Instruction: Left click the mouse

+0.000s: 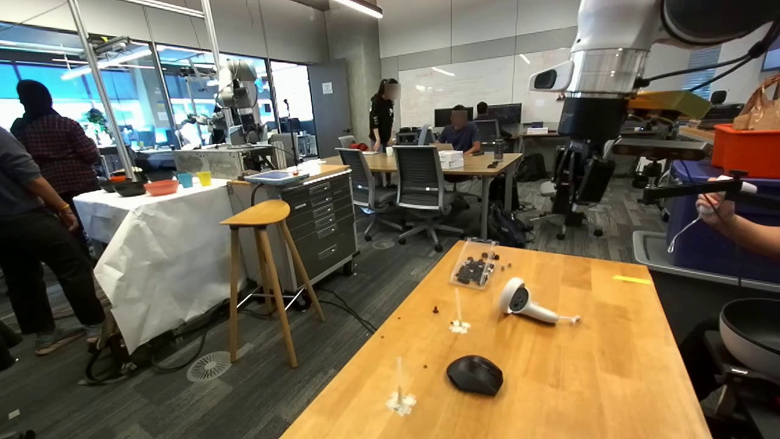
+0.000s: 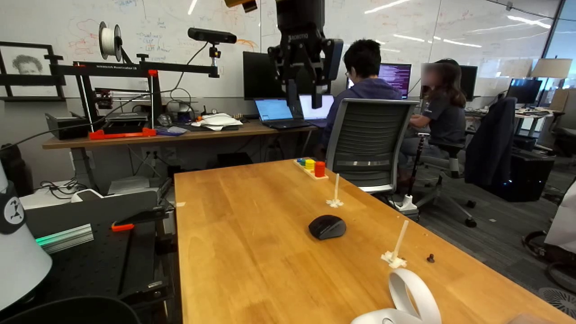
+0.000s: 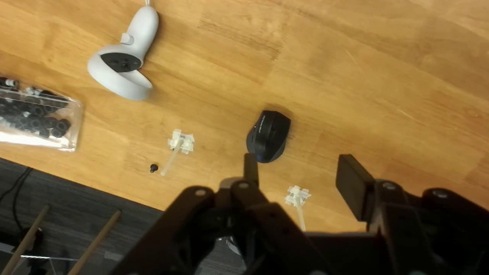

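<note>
The black mouse (image 1: 475,375) lies flat on the wooden table (image 1: 585,366). It also shows in an exterior view (image 2: 327,227) and near the middle of the wrist view (image 3: 269,135). My gripper (image 2: 304,95) is high above the table, its fingers pointing down, apart from the mouse. In the wrist view the gripper (image 3: 300,173) is open, with a wide gap between the fingertips and nothing held. There the left fingertip appears just below the mouse's lower end and barely overlaps its outline. The gripper also shows at the upper right of an exterior view (image 1: 576,204).
Two thin upright pegs on taped bases, a nearer peg (image 1: 400,390) and a farther peg (image 1: 458,314), stand near the mouse. A white controller (image 3: 141,34), a clear box (image 3: 78,122) of black parts, a small dark screw (image 3: 153,168) and a coloured toy (image 2: 319,169) are on the table.
</note>
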Robot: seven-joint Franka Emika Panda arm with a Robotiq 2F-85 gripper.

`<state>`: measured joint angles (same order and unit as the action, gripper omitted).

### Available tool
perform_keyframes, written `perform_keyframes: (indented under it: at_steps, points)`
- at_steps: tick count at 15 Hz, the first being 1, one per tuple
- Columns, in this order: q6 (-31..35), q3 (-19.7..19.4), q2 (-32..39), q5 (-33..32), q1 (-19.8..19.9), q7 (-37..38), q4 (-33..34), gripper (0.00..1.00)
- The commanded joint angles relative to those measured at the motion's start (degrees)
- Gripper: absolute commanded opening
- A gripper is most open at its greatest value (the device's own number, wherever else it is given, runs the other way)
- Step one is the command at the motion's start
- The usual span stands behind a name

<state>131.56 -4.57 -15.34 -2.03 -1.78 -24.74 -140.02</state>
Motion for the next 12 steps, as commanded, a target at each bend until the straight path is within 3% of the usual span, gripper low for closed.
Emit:
perform_keyframes:
  at_steps: [1,3,5,12]
  points:
    - [6.31,1.88,2.30,-1.35,-0.20,3.26,-2.53,0.27]
    - [9.66,2.80,3.83,-2.52,0.00,4.79,-3.86,0.11]
    - [12.81,3.56,5.81,-4.42,0.25,6.59,-4.88,0.03]
    - [21.88,4.45,14.20,-13.70,0.99,15.20,-5.78,0.07]
